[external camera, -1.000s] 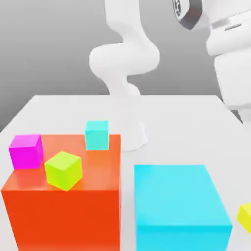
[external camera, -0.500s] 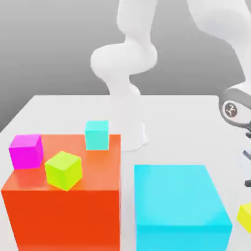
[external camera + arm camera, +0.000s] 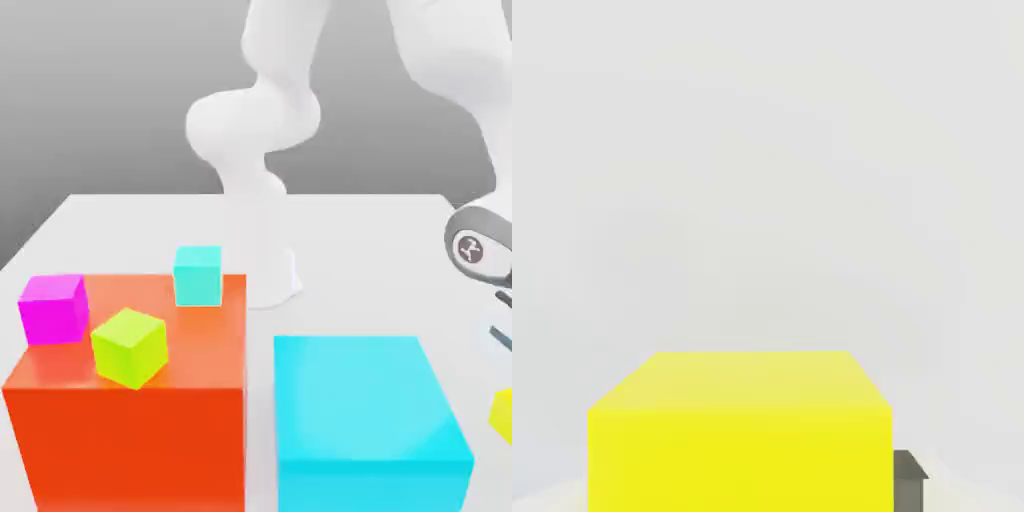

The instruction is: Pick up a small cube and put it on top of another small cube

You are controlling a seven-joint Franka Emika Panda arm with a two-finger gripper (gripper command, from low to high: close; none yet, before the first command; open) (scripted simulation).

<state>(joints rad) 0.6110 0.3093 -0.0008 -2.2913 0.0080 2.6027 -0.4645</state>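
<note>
The small cube [image 3: 503, 415] is bright yellow and sits at the far edge of the exterior view's right, a little above the white table [image 3: 350, 240]. My gripper [image 3: 501, 350] comes down onto it from above, its grey wrist just higher up. In the hand view the small cube [image 3: 740, 440] is large and close, with a dark finger pad [image 3: 909, 478] pressed against one side. The gripper is shut on it. Other small cubes, cyan [image 3: 197, 275], magenta [image 3: 52, 308] and lime [image 3: 129, 346], rest on top of the big orange block [image 3: 130, 430].
A big cyan block [image 3: 365, 415] stands between the orange block and the yellow cube. The arm's white base [image 3: 265, 270] rises at the back middle of the table. Bare tabletop lies behind both big blocks.
The hand dropped from high up to the yellow cube at the exterior view's right. Its fingers closed on the cube, which now sits slightly higher than half a second ago.
</note>
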